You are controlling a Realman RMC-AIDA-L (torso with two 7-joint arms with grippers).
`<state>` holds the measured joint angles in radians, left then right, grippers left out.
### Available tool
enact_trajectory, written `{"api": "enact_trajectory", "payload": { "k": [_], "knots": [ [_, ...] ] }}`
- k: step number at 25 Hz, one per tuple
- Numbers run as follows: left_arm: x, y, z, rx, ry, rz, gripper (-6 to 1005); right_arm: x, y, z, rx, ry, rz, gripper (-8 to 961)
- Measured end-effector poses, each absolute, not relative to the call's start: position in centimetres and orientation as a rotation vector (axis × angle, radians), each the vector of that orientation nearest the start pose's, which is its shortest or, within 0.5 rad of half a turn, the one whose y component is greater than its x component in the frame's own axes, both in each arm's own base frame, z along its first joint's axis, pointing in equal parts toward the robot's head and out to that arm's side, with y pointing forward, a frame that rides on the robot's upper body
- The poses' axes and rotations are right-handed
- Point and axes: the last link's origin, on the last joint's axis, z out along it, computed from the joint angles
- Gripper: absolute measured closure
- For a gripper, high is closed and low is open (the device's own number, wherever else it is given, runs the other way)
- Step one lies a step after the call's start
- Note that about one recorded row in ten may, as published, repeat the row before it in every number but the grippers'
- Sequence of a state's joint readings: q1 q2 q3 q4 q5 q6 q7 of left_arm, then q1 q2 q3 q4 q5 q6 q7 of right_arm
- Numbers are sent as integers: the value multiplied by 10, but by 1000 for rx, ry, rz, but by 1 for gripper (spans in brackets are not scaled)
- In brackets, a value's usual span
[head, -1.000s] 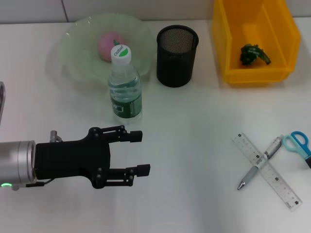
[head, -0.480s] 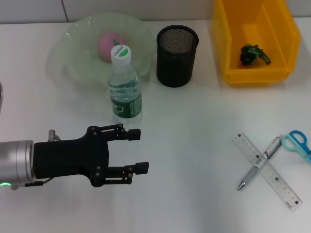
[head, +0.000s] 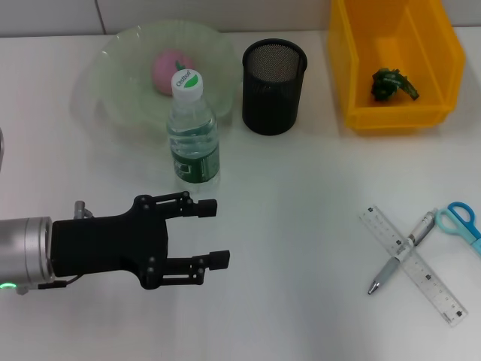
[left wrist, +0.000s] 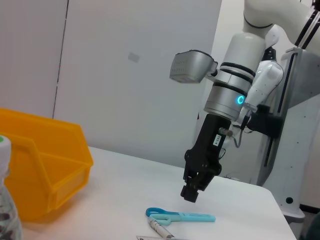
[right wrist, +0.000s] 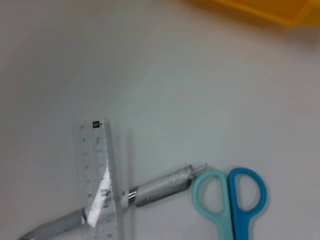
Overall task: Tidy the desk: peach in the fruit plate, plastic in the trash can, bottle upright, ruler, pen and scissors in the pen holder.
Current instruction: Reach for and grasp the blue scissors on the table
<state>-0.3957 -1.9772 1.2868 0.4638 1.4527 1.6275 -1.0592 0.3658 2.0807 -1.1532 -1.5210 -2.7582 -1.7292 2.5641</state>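
While hidden overhead, right pincer [left wrist: 191,192] hovers above scissors [left wrist: 181,216] — seemingly closed.

One peach [head: 171,71], one plate [head: 113,83], one bottle [head: 193,131], one pen holder [head: 274,86], one yellow bin [head: 396,64], one ruler [head: 421,271], one pen [head: 398,256], one pair of scissors [head: 462,224].

scissors [head: 464,222] cut off, bottle [left wrist: 7,210] cropped

Bright, even overhead light fills all three views. The white desk [head: 301,226] shows only soft, faint shadows. The right wrist view is blurred, the ruler [right wrist: 102,185] and scissors [right wrist: 232,200] soft-edged. The head view is sharp.
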Motion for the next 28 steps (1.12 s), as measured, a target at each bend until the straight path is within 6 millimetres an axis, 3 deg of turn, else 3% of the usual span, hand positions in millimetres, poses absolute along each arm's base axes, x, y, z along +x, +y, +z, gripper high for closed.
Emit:
{"api": "enact_trajectory", "payload": {
  "k": [17,28],
  "knots": [
    [-269,267,-28,-2894,-373,-930,231,275,306,55,-2283,1259,-637,572],
    [-269,268,-27,-2890,-376,-929,231,278,307,47,-2285,1259,-647,609]
  ]
}}
